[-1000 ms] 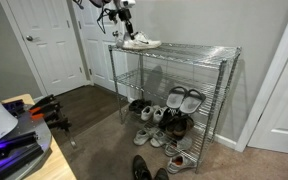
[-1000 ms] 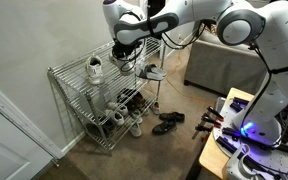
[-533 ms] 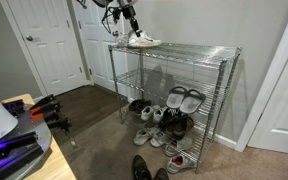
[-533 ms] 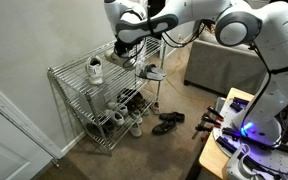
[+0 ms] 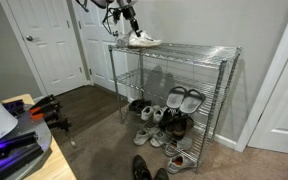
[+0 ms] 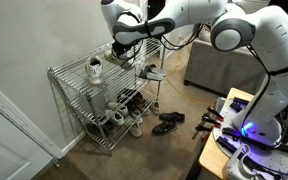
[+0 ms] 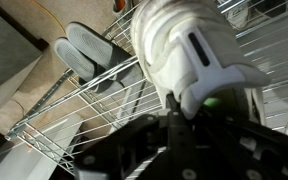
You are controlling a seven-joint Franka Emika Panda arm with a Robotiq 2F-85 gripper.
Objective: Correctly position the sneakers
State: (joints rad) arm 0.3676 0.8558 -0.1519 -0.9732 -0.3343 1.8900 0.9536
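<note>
One white sneaker [image 5: 142, 41] lies on the wire rack's top shelf [image 5: 189, 52] at the end nearest the door. It also shows in an exterior view [image 6: 95, 69]. In the wrist view its heel [image 7: 196, 58], with a green tab, fills the frame just above my fingers. My gripper [image 5: 131, 26] [image 6: 121, 53] [image 7: 180, 104] stands over that heel and looks shut on it. Another white shoe [image 6: 154, 73] sits beside the first on the top shelf; it looks to be the second sneaker.
Grey-and-white sandals [image 5: 184, 98] and several other shoes sit on the lower shelves and the floor. Both sandals show through the wires. Black shoes [image 5: 144, 168] [image 6: 167, 122] lie on the floor. A white door [image 5: 49, 45] stands beside the rack.
A second ago my gripper was already shut at the sneaker; it has moved a little sideways and up. Little has changed in the last half second.
</note>
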